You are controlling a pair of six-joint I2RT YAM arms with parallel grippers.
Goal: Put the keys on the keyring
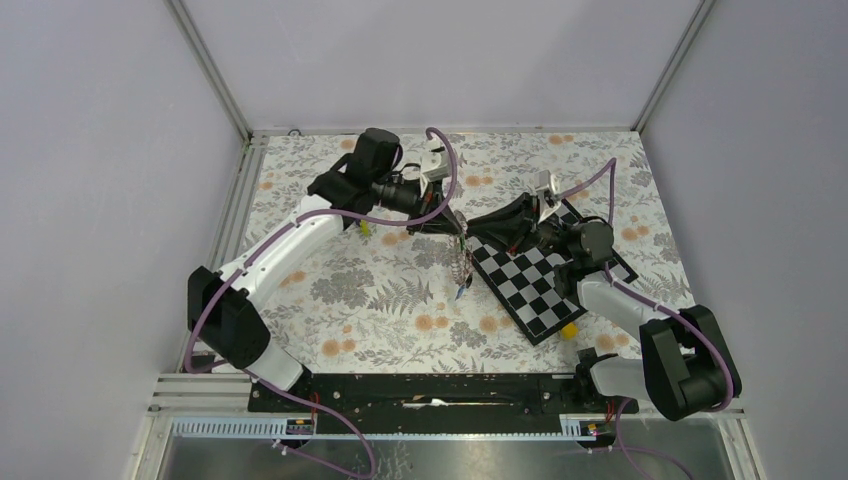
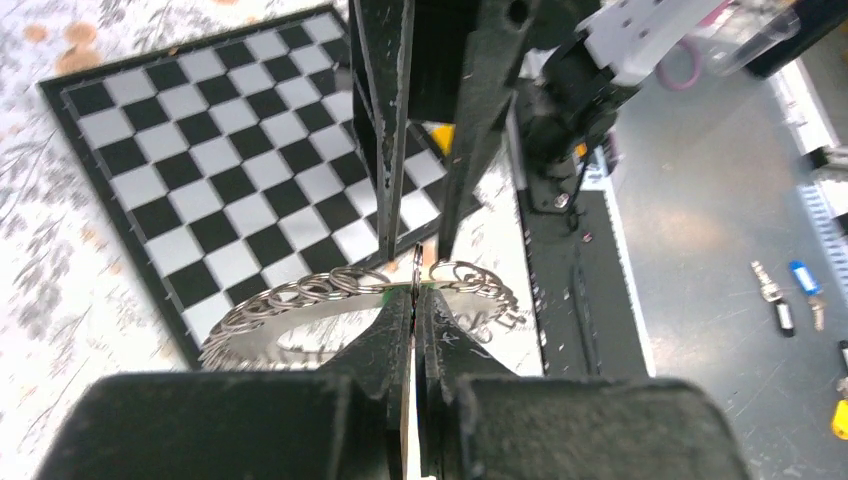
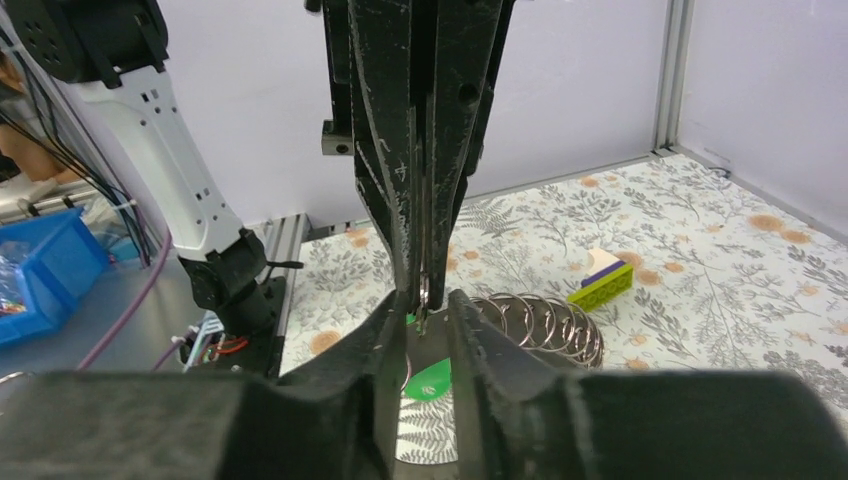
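Observation:
The keyring (image 1: 462, 262) is a chain of silver rings dangling between both grippers above the flowered table. My left gripper (image 1: 453, 228) is shut on one ring at the chain's top. In the left wrist view its fingertips (image 2: 415, 296) pinch that ring, and the keyring (image 2: 300, 292) curves away to both sides. My right gripper (image 1: 471, 228) meets it from the right. Its jaws (image 3: 428, 312) stand a little apart around the ring and a green key (image 3: 432, 380) hanging there, while the keyring (image 3: 545, 325) coils behind. A blue key (image 1: 459, 293) hangs at the chain's lower end.
A black-and-white checkerboard (image 1: 540, 285) lies under the right arm, with a small yellow block (image 1: 568, 331) at its near corner. A yellow-green and purple brick (image 3: 600, 283) lies on the cloth behind the chain. Small loose parts (image 2: 790, 295) lie on the metal tray by the arm bases.

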